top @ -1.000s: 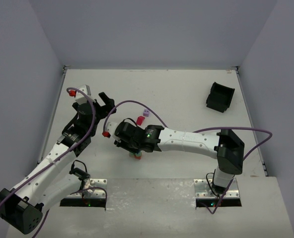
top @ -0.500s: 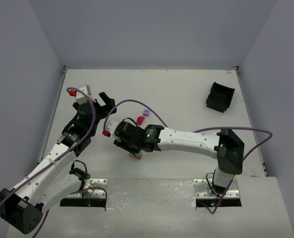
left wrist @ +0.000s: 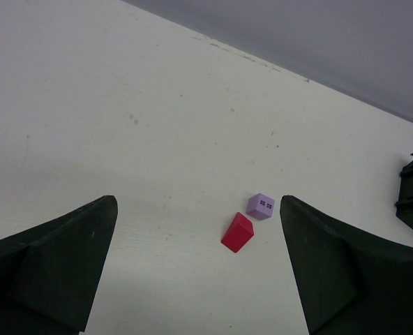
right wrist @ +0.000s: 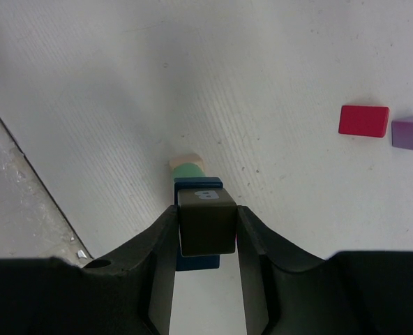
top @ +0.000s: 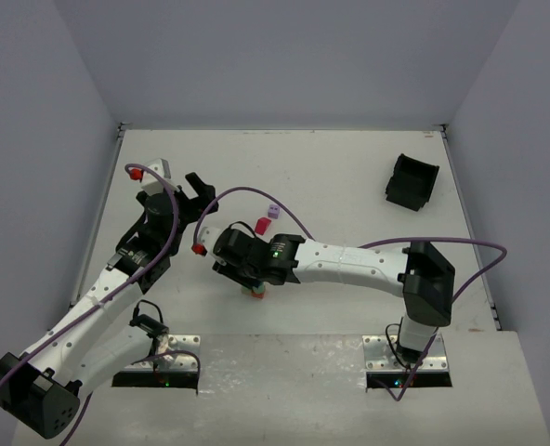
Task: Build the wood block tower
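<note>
Fingers (right wrist: 158,265) of the right gripper (right wrist: 206,213) are black and smooth, and they curve in on both sides of a dark block (right wrist: 206,227). I see no gap between them and the block, but I cannot tell if they squeeze it or only touch it. The dark block is a cube with flat sides and a small white mark on its top face. It is the top of the tower (top: 255,294). Right under it is a blue block (right wrist: 198,187) with square corners. Below that, a green block (right wrist: 189,171) looks round, and a tan block (right wrist: 185,161) peeks out lower down. The tower stands on the white counter (top: 349,177), near its front edge, under the right arm's wrist. The counter has fine lines like thin ribs.

Off to one side lie two loose wood blocks, just beside each other. One is a red block (right wrist: 363,120) with a slanted, wedge-like shape. The other is a pale purple block (right wrist: 411,132), a cube with tiny dark squares on one face.

The left gripper (left wrist: 196,202) has its two dark, blunt fingers spread wide apart with nothing between them. It points at the red and purple blocks from farther off. A black bin (top: 412,181) of shiny plastic sits far away near the back right of the counter.
</note>
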